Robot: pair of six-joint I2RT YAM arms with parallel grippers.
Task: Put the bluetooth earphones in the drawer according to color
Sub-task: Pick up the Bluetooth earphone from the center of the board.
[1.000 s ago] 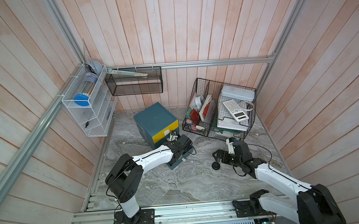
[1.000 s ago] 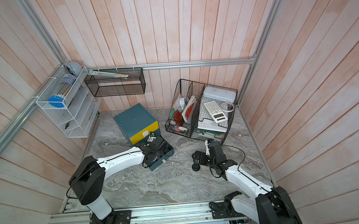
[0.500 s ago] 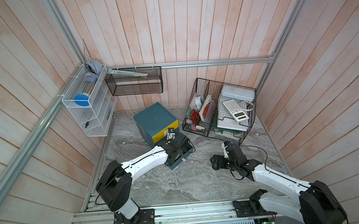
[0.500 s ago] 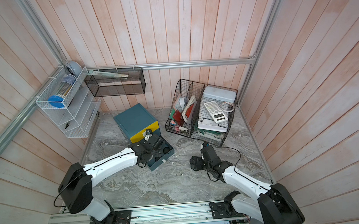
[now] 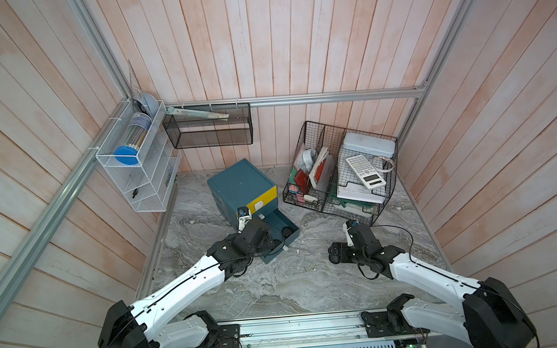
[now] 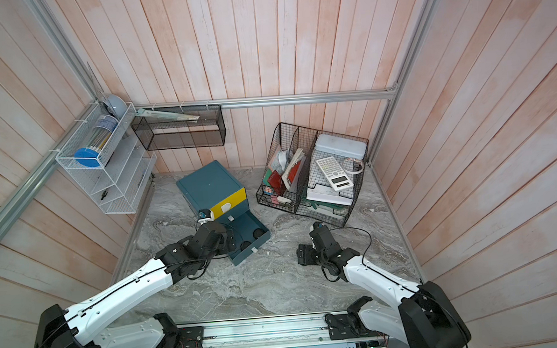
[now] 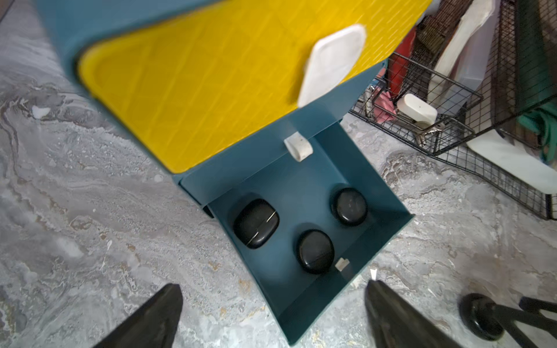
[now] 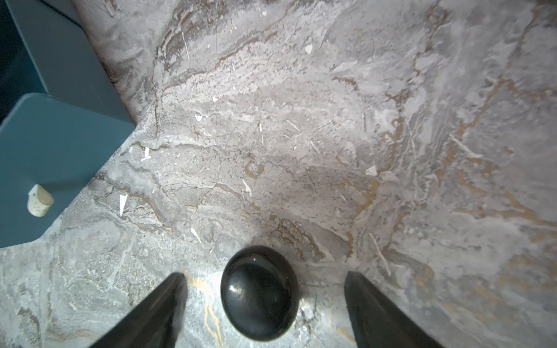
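The teal drawer chest (image 5: 237, 180) has a yellow top drawer (image 7: 211, 90) that is closed. Its bottom drawer (image 5: 281, 221) is pulled out. Three black earphone cases (image 7: 256, 223) (image 7: 315, 251) (image 7: 349, 206) lie inside it. My left gripper (image 7: 272, 286) hovers open over the drawer's front corner, holding nothing. A fourth black earphone case (image 8: 259, 292) rests on the marble table. My right gripper (image 8: 265, 274) stands open with one finger on each side of that case, gaps on both sides. In both top views the right gripper (image 5: 335, 252) hides this case.
A black wire organiser (image 5: 384, 188) with a calculator (image 5: 364, 171) and papers stands behind the right arm. A white rounded item (image 7: 417, 110) lies in its front compartment. A white wire rack (image 5: 134, 170) and a black mesh basket (image 5: 208, 129) hang on the walls.
My left gripper has opened and pulled back from the drawer, leaving a black case inside. My right gripper has moved only a little and now straddles the black case on the table.
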